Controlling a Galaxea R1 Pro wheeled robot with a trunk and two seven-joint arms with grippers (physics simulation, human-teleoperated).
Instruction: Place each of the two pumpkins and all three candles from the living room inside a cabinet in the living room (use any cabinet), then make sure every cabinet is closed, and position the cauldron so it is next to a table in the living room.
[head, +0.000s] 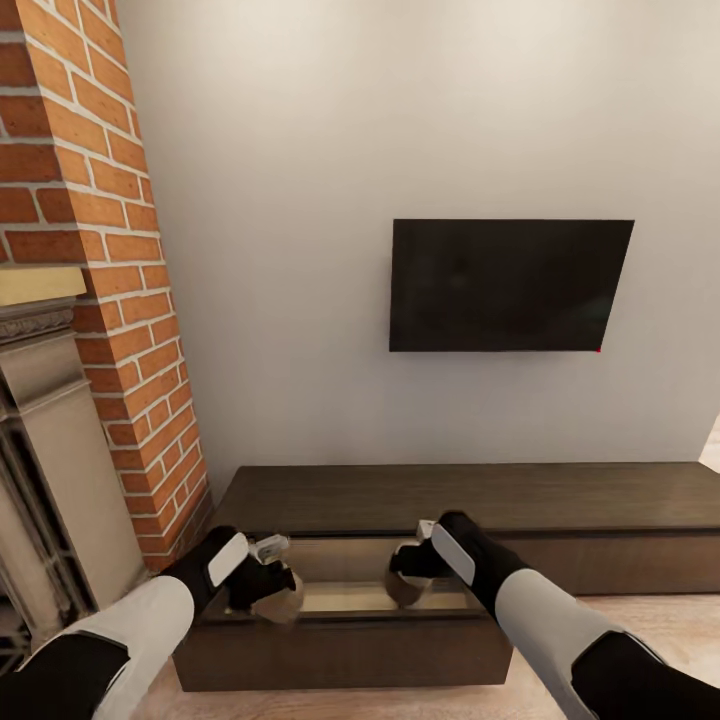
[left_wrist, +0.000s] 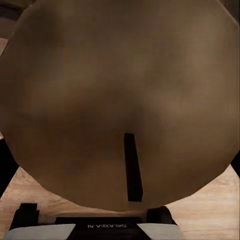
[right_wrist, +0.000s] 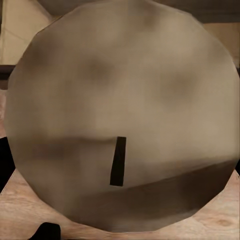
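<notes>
Both arms reached over the cabinet's open drawer, each carrying a candle.

The left end effector and right end effector each gripped a candle (left, right) above the drawer's pale inside; releasing them there seemed next.

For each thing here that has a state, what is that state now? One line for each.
Cabinet: one drawer pulled out, pale inside showing.
Left candle: held in the left tool, over the drawer.
Right candle: held in the right tool, over the drawer.
TV: screen dark.
</notes>
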